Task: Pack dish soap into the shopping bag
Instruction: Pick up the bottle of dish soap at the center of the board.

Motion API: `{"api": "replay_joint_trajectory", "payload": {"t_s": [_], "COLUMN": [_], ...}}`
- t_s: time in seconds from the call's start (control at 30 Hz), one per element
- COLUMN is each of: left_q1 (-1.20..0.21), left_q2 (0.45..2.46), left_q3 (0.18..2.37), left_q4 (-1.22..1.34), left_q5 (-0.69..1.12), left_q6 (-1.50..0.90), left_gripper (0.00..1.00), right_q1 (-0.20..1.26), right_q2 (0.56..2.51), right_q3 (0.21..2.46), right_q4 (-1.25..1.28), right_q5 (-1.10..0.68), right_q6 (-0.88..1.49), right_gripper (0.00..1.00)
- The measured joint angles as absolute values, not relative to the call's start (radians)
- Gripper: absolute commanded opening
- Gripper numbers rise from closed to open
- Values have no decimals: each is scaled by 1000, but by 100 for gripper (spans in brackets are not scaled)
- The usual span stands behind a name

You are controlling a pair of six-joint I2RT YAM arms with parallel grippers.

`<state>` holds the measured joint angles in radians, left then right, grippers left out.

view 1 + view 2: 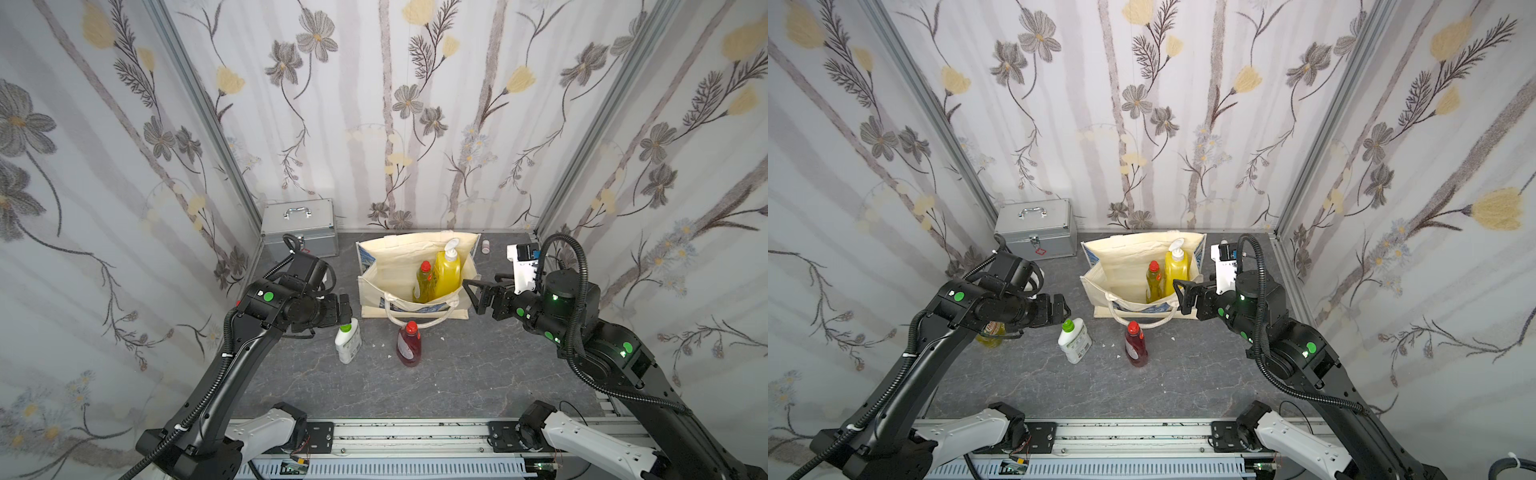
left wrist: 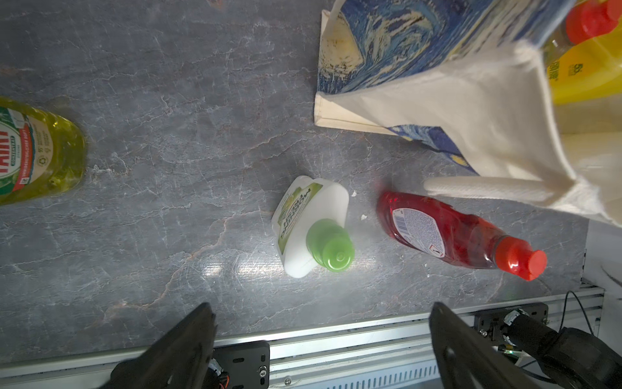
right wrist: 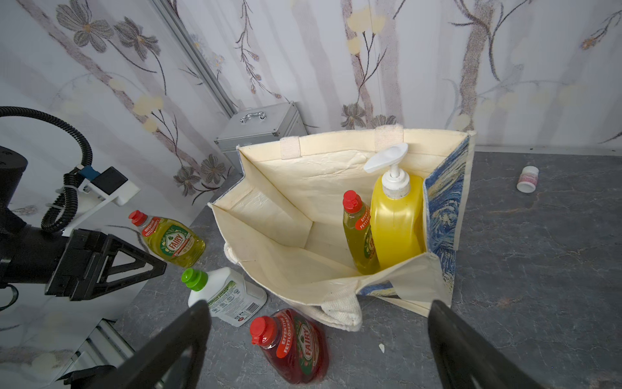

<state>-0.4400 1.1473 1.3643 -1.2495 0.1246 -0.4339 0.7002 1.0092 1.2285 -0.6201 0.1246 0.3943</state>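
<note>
Where floral walls (image 1: pixel 374 124) meet, a grey veined tabletop (image 1: pixel 478 374) lies.

**Soft Overhead Light, Little Shadow**

Bright, diffuse light fills both top views; the red bottle (image 1: pixel 409 347) casts only a faint shadow. Pale glare streaks the grey tabletop (image 2: pixel 235 267) in the left wrist view, where the left gripper (image 2: pixel 322 304) shows fingers (image 2: pixel 181 343) soft with blur. Wide lenses bow the walls (image 1: pixel 104 208) toward the frame edges.

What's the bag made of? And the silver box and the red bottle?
The bag looks like matte cream cloth: it creases and sags. The box seems metal: dull silver sheen, shiny handle. The red bottle looks like clear glossy plastic: liquid shows through.
</note>
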Motion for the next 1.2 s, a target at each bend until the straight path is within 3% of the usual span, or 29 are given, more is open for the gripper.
{"api": "replay_joint_trajectory", "payload": {"t_s": [0.47,0.9,1.2], "left_q1": [-463,-476,-495], "left_q2": [1188,1220,1219], "left_q3": [1167,1111,1081], "left_q4": [-1053,-1017,-969], "left_q5": [154,149,133], "left_q6": [-365,-295,-287], "left_gripper": [98,80,79], "right_q1": [667,635,615], "right_q2": [966,923,914], "right_q3": [1178,1135,1121], "right_q4": [-626,-632,-632], "right_q5": [105,102,98], "right_q6": [430,445,452], "right_gripper": [100,100,100]}}
